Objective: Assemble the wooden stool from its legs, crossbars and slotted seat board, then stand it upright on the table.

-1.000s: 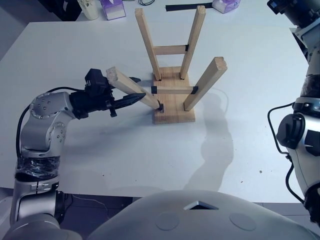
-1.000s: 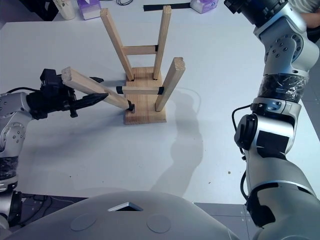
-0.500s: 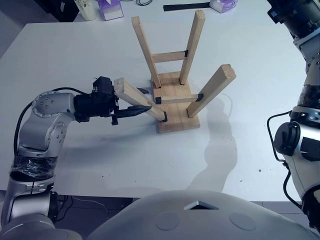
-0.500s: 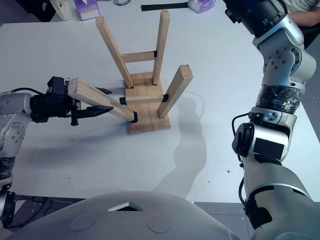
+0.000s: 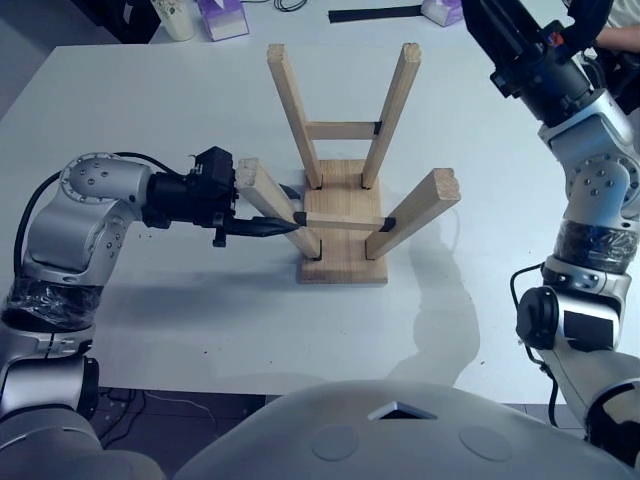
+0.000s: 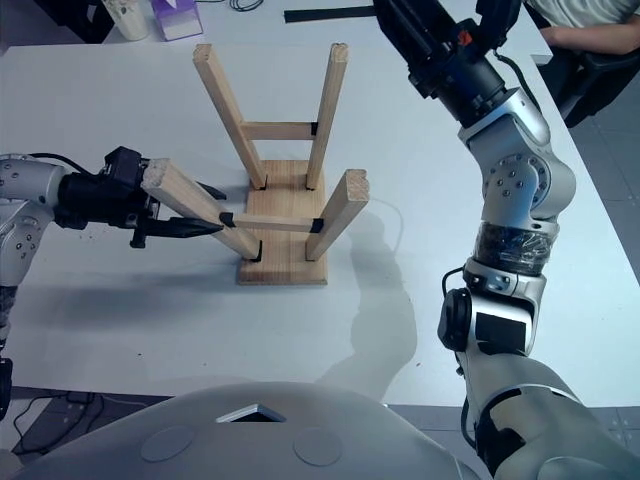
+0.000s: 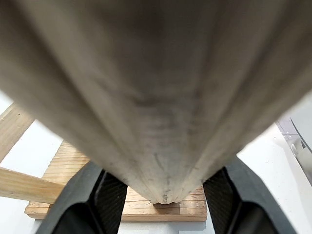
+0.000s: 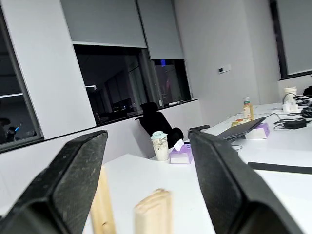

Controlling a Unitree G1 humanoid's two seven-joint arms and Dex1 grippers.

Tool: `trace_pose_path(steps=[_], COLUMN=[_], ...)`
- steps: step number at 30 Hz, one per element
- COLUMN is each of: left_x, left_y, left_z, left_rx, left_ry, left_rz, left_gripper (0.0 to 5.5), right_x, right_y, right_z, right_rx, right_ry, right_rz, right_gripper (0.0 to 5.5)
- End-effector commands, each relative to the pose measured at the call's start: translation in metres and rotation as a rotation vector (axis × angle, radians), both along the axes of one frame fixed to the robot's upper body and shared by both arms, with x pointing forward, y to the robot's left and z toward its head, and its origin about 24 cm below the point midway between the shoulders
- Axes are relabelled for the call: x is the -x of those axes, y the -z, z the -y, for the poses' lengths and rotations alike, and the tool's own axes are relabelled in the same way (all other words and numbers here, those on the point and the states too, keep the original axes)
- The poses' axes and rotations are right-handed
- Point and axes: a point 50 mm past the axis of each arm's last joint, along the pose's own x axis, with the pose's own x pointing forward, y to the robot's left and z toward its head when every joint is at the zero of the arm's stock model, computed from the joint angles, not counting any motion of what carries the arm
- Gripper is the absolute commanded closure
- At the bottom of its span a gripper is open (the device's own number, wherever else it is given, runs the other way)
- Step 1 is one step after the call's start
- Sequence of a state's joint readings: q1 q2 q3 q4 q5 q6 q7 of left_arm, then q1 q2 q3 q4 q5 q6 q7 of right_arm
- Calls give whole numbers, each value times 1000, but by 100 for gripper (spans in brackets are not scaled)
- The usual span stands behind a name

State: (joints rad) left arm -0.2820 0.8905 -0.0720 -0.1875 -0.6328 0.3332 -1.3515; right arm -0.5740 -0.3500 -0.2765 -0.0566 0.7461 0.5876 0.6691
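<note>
The wooden stool lies upside down on the white table [image 5: 120, 110], its seat board [image 5: 352, 263] flat and its legs pointing up. Two far legs [image 5: 293, 115] are joined by a crossbar [image 5: 343, 130]. A second crossbar [image 5: 343, 221] links the near-right leg [image 5: 412, 212] to the near-left leg [image 5: 262, 188]. My left gripper [image 5: 285, 208] is shut on that near-left leg [image 7: 156, 97], one finger [image 7: 92, 200] on each side of it. My right gripper [image 6: 452, 15] hangs open high to the right of the stool, with leg tops [image 8: 153, 209] below its fingers [image 8: 73, 180].
Along the table's far edge stand a white cup [image 5: 178, 15], a purple tissue box [image 5: 225, 15], a black strip [image 5: 375, 13] and another tissue pack [image 5: 440, 10]. Bare table spreads in front of and to both sides of the stool.
My right gripper has come down a little, still to the right of the stool. The left gripper kept hold of the leg, and the stool turned and slid a little nearer.
</note>
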Motion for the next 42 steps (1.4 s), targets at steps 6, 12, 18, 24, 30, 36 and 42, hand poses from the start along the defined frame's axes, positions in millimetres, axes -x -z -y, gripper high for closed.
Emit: trace_pose_path(steps=[6, 12, 18, 24, 30, 36, 42], left_x=[9, 17, 25, 32, 23, 16, 15], left_y=[18, 29, 37, 40, 40, 38, 40], left_z=[0, 6, 22, 31, 33, 32, 32], left_rx=[-179, -140, -94, -71, -93, -112, -115], left_ry=[-103, -264, -405, -502, -499, -488, -491], left_rz=[-30, -52, -82, -101, -103, -99, -94], left_gripper=[346, 346, 346, 346, 346, 346, 346], right_x=[23, 22, 34, 60, 82, 85, 80], right_y=[-29, -52, -58, -62, -17, 26, 80], right_z=[-13, -19, -49, -72, -88, -93, -96], right_rx=[28, 60, 301, 256, 388, 506, 691], right_ry=[-23, 110, 150, -62, -197, -178, -80], right_rz=[78, 82, 218, 231, 146, 75, -83], right_gripper=[245, 286, 385, 474, 550, 550, 550])
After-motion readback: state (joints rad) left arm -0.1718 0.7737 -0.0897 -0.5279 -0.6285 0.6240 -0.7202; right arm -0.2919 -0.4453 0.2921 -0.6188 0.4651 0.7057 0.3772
